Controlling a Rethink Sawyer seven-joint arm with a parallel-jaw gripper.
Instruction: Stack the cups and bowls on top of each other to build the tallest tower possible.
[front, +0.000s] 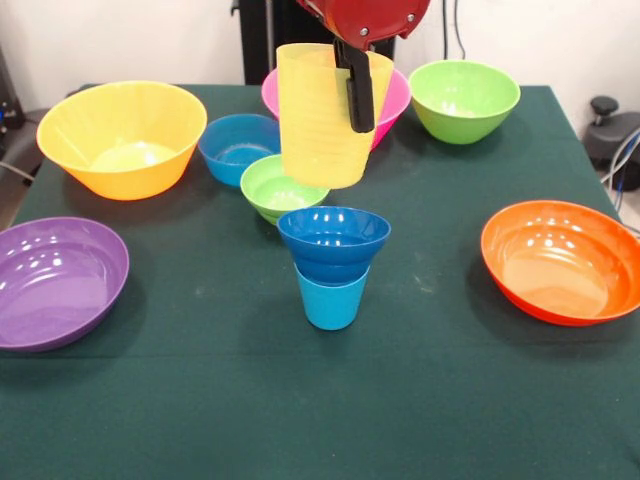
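The pincer (352, 100) is clamped on the yellow cup's (322, 120) rim, one black finger (358, 92) outside the wall, holding it in the air. Directly below sits the dark blue bowl (333, 240) on the upright blue cup (331, 295). Just behind those is the lime bowl (275, 187); the light blue bowl (236, 146) beyond.
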